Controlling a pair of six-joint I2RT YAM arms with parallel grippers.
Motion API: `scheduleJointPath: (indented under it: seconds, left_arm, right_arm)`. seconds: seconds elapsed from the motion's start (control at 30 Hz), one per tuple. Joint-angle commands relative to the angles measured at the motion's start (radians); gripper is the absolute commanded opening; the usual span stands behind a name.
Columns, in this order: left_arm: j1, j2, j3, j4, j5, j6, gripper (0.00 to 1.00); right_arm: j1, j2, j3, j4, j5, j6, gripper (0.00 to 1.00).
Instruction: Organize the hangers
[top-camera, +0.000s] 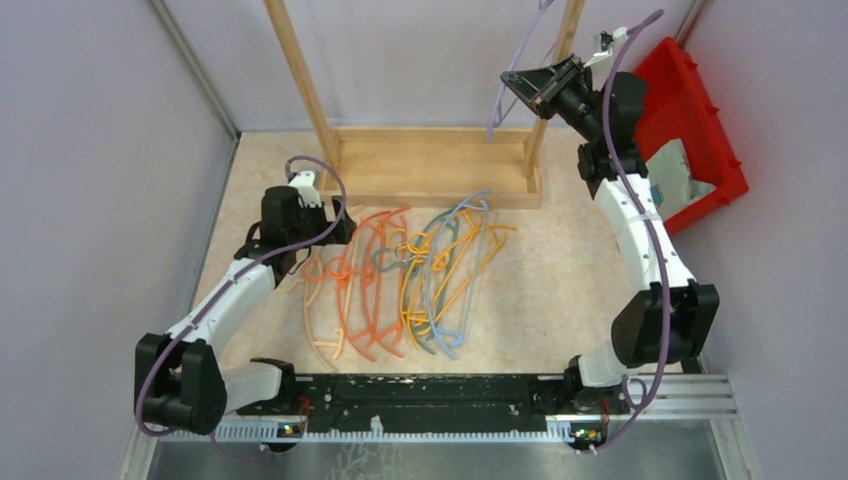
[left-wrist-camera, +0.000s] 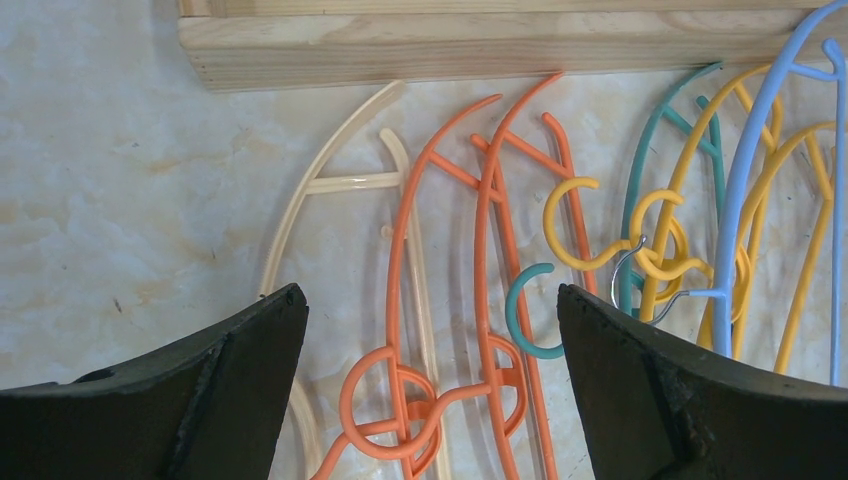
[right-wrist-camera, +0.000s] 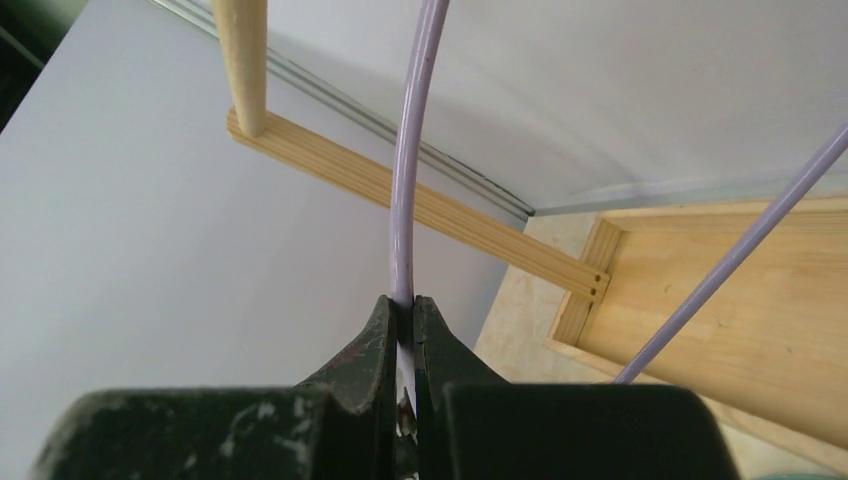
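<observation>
Several hangers (top-camera: 420, 270) lie in a tangled row on the table: beige (left-wrist-camera: 330, 185), orange (left-wrist-camera: 385, 410), teal (left-wrist-camera: 520, 320), yellow (left-wrist-camera: 575, 225) and light blue (left-wrist-camera: 745, 170). My left gripper (top-camera: 345, 228) is open and empty, low over the left end of the row; in the left wrist view (left-wrist-camera: 430, 300) the linked orange hooks lie between its fingers. My right gripper (top-camera: 527, 88) is raised at the back right, shut on a lavender hanger (top-camera: 506, 95) beside the rack's right post. In the right wrist view (right-wrist-camera: 402, 305) the lavender hanger's bar (right-wrist-camera: 415, 120) runs up from the closed fingers.
A wooden rack (top-camera: 430, 165) stands at the back, with a tray-like base and two upright posts; its base edge (left-wrist-camera: 480, 45) lies just beyond the hangers. A red bin (top-camera: 690, 110) with a grey bag sits at the back right. Grey walls enclose the table.
</observation>
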Motion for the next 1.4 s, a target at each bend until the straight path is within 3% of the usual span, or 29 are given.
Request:
scheduleJointPath:
  seconds: [0.0,0.3,0.37,0.4,0.47,0.53,0.6,0.9,1.13,1.27,1.37]
  left_arm:
    - [0.0,0.011,0.004,0.013,-0.006,0.017,1.0]
    - [0.0,0.005,-0.003,0.012,-0.008,0.018,1.0]
    - [0.0,0.002,-0.007,0.012,-0.008,0.018,1.0]
    - [0.0,0.002,-0.01,0.014,-0.007,0.017,1.0]
    - [0.0,0.0,-0.012,0.014,-0.007,0.015,1.0]
    - [0.0,0.001,-0.012,0.014,-0.005,0.016,1.0]
    - [0.0,0.001,-0.012,0.014,-0.006,0.014,1.0]
    - [0.0,0.014,-0.011,0.006,-0.034,0.01,1.0]
    - [0.003,0.039,-0.009,0.006,-0.013,-0.006,1.0]
    - [0.003,0.06,-0.013,0.007,0.004,-0.021,1.0]
    - [0.004,0.077,-0.006,0.007,0.004,-0.028,1.0]
  right_arm:
    - [-0.041,-0.088,-0.024,0.072,-0.012,0.042,0.0]
    - [-0.081,-0.162,-0.051,-0.126,0.049,-0.056,0.01]
    - [-0.088,-0.185,-0.058,-0.173,0.075,-0.09,0.13]
    - [-0.089,-0.196,-0.059,-0.196,0.082,-0.106,0.32]
    - [-0.09,-0.218,-0.06,-0.227,0.09,-0.153,0.51]
    - [-0.09,-0.256,-0.061,-0.262,0.12,-0.202,0.66]
    - [-0.09,-0.279,-0.038,-0.338,0.162,-0.26,0.73]
    - [-0.079,-0.411,0.019,-0.835,0.432,-0.579,0.79]
    - [-0.035,-0.684,-0.337,-1.003,0.445,-0.629,0.75]
    - [0.123,-0.8,-0.535,-1.035,0.505,-0.558,0.67]
    - [0.314,-0.829,-0.648,-1.028,0.608,-0.499,0.64]
